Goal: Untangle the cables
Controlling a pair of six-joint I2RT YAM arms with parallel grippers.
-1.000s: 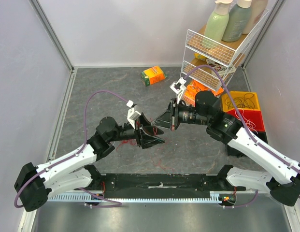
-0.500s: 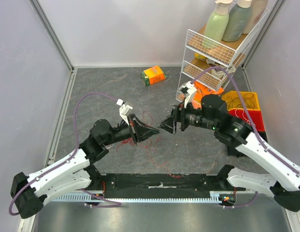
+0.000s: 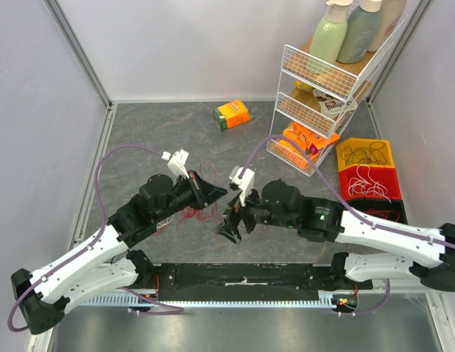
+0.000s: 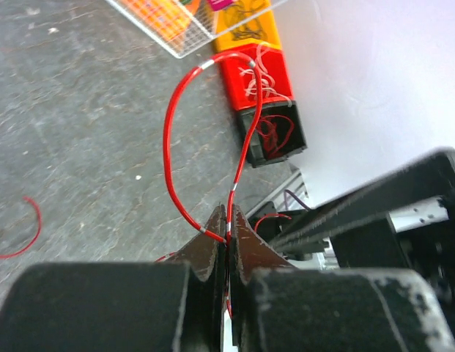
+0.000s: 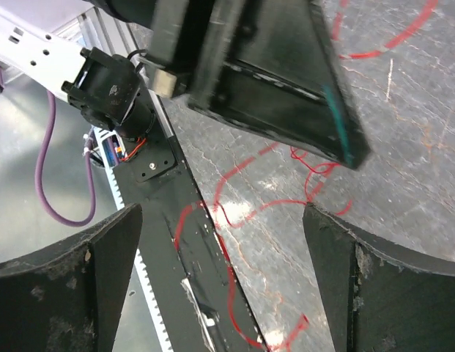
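A loose tangle of red cables (image 3: pixel 195 214) lies on the grey table under both grippers. My left gripper (image 3: pixel 217 193) hangs above it, shut on one red cable (image 4: pixel 168 136) that loops up out of the left gripper (image 4: pixel 228 224). My right gripper (image 3: pixel 230 226) is just to the right and nearer, wide open over the strands. In the right wrist view the right gripper (image 5: pixel 221 213) holds nothing, and a red cable (image 5: pixel 245 211) runs across the table between its fingers (image 5: pixel 66 282). At the right, black cables (image 3: pixel 365 154) fill a yellow bin, white cables (image 3: pixel 370 180) a red bin, and red cables (image 4: pixel 273 133) a black bin.
A white wire rack (image 3: pixel 322 95) with snack packs and bottles (image 3: pixel 344 29) stands at the back right, beside the three bins. An orange box (image 3: pixel 233 114) lies at the back centre. A black rail (image 3: pixel 242 275) runs along the near edge, and grey walls close in both sides.
My left gripper has shut on a red cable and drawn back to the left. My right gripper has opened wide and swung left and nearer, high over the strands.
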